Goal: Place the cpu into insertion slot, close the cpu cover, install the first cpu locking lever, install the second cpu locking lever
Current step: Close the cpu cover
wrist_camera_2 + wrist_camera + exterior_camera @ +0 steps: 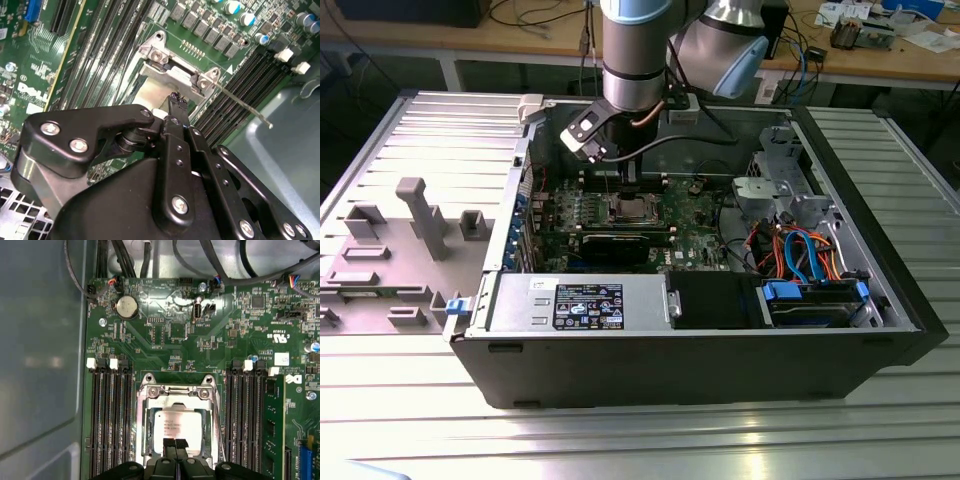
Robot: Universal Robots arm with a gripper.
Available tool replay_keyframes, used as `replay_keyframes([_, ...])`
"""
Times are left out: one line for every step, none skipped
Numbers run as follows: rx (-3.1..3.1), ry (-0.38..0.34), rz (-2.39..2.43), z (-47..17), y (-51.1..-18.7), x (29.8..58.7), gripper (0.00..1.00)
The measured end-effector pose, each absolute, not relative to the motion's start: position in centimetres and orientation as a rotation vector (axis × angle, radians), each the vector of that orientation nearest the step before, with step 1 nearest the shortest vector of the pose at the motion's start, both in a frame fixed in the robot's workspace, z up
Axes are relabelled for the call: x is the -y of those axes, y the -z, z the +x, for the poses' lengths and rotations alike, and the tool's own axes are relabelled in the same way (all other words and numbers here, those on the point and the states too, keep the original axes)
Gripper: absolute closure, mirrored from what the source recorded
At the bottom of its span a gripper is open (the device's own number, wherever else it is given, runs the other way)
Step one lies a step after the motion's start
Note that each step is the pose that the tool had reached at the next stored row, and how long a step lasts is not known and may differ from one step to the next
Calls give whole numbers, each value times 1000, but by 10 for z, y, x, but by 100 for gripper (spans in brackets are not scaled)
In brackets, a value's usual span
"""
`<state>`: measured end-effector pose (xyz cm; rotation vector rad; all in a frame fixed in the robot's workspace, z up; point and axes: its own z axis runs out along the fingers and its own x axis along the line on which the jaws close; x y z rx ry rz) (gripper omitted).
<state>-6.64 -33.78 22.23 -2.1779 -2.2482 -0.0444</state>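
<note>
The cpu (177,426) lies flat in the insertion slot (630,208) on the green board, its dull silver top showing through the window of the cpu cover (175,396). That cover lies down over the socket, and its hinge end shows in the second wrist view (172,74). My gripper (175,444) hangs just above the near edge of the cpu with its two black fingertips together and nothing between them. In the exterior view the gripper (625,180) is right over the socket. A thin metal locking lever (245,106) stands up from the socket, unlatched.
Long black memory slots (107,420) flank the socket on both sides, one holding a green-edged module (274,425). The open case (480,300) encloses a drive cage (775,190), bundled cables (800,255) and a power supply (580,305). A grey fixture tray (410,230) lies at the exterior view's left.
</note>
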Motion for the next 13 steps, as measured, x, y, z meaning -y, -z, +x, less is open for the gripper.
replay_keyframes([2248,45,-2177,-68,-221,338,89])
replay_keyframes([2249,46,-2176,-71,-220,338,89])
replay_keyframes([2249,47,-2175,-72,-218,338,89])
replay_keyframes([2249,47,-2174,-73,-217,338,89])
replay_keyframes([2249,47,-2174,-74,-216,338,89])
replay_keyframes([2250,47,-2173,-74,-215,338,89])
replay_keyframes([2251,48,-2171,-75,-211,338,89])
replay_keyframes([2252,49,-2170,-76,-209,338,89])
replay_keyframes([2252,49,-2169,-76,-209,338,89])
replay_keyframes([2252,50,-2168,-76,-208,339,89])
replay_keyframes([2252,51,-2168,-76,-207,339,89])
replay_keyframes([2251,51,-2168,-76,-207,339,89])
replay_keyframes([2251,52,-2168,-76,-207,339,89])
